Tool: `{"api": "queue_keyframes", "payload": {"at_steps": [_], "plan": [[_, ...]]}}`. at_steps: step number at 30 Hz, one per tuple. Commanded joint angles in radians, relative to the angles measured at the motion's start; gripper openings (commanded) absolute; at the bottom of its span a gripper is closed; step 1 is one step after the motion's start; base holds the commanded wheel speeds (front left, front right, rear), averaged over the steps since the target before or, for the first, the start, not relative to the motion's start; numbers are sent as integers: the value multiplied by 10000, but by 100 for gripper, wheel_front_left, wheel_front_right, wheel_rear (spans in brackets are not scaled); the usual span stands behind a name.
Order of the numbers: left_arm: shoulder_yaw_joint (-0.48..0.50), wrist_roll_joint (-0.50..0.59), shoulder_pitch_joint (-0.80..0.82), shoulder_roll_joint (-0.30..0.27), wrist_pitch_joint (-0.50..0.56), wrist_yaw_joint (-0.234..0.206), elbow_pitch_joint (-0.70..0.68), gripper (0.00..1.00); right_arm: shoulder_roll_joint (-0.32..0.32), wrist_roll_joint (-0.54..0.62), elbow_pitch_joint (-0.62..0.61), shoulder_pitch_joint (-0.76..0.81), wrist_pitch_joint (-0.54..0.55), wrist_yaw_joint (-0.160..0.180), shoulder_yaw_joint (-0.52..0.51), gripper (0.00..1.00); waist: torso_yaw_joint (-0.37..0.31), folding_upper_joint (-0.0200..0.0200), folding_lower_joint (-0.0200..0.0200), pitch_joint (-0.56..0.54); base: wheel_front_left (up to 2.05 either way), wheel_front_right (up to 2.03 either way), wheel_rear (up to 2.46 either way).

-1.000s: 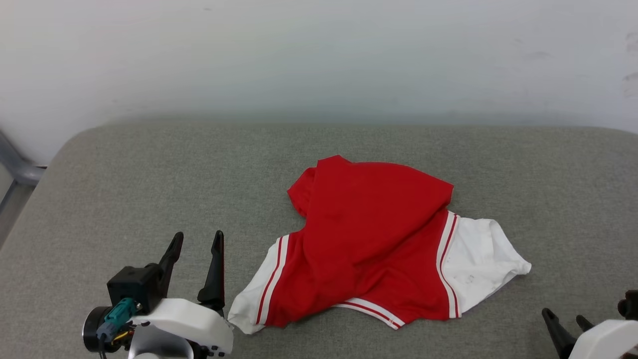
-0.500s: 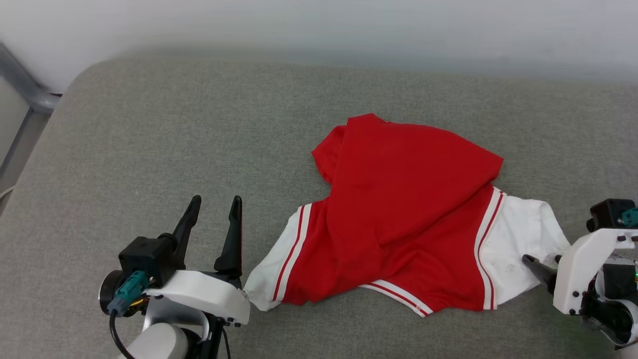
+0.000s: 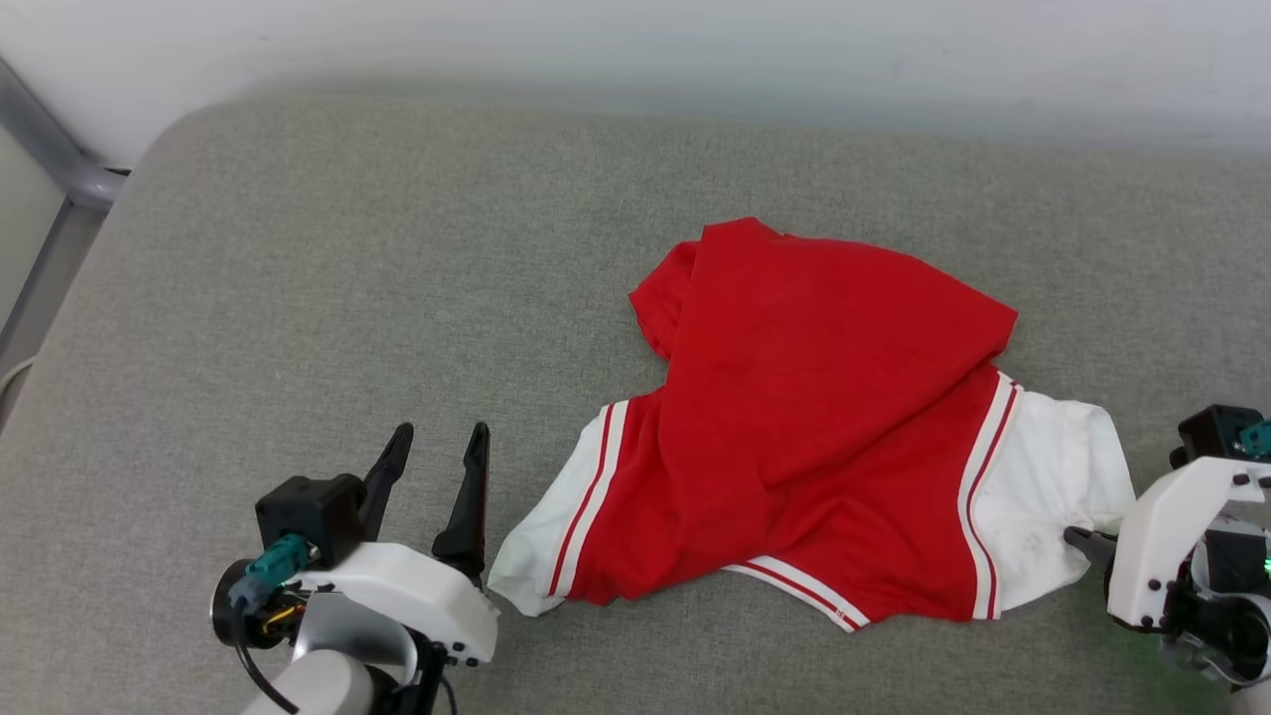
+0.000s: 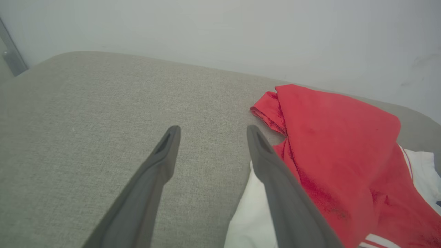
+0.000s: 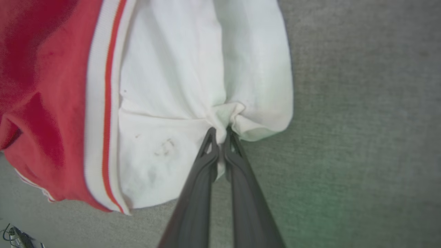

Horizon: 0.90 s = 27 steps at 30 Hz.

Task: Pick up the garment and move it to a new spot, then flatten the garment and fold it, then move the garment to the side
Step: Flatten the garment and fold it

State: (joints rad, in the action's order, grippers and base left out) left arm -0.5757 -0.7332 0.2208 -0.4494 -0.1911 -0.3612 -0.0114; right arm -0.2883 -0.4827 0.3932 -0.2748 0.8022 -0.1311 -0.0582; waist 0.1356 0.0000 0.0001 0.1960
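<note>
Right wrist view: the right gripper is clamped on a bunched white sleeve of the garment, likely to lift it. It lies crumpled right of centre on the grey cushion. The left gripper sits spread just beside the other sleeve.

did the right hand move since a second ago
Yes: the right hand has moved in toward the garment, from clear of its white sleeve to pinching it.
</note>
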Motion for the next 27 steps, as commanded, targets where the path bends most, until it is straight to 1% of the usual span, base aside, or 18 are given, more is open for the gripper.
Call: {"api": "queue_keyframes", "payload": {"at_steps": [1,5,10,13,17,21,23,27], "plan": [[-8,-120,-47,-133,192,93,78,100,100,-24,94,359,-114,7,-26,0,-56,0,-1,-144,0,0,0],[-59,-452,26,-466,967,295,224,100,-200,74,-675,454,-606,12,-632,0,-206,0,-1,-513,0,0,0],[-335,-1085,177,-845,2507,675,324,100,-105,418,-1575,921,-504,10,-1362,0,-448,0,-1,-863,0,0,0],[-660,-1408,402,-1038,3537,1035,417,100,-6,603,-2057,1253,-335,9,-1717,0,-642,0,-1,-969,0,0,0],[-1227,-1652,808,-1174,4827,1575,513,100,186,714,-2655,1483,-87,9,-1829,0,-899,0,-1,-844,0,0,0],[-1993,-1585,1298,-1160,6101,2053,720,100,462,773,-3064,1488,41,9,-1846,0,-1122,0,-1,-535,0,0,0],[-2340,-1559,1495,-1165,6691,2217,958,100,590,839,-3184,1452,37,9,-1812,0,-1205,0,-1,-386,0,0,0],[-2906,-1272,1833,-1216,7541,2364,1583,100,748,896,-3341,1320,46,9,-1765,0,-1322,0,-1,-143,0,0,0]]}}
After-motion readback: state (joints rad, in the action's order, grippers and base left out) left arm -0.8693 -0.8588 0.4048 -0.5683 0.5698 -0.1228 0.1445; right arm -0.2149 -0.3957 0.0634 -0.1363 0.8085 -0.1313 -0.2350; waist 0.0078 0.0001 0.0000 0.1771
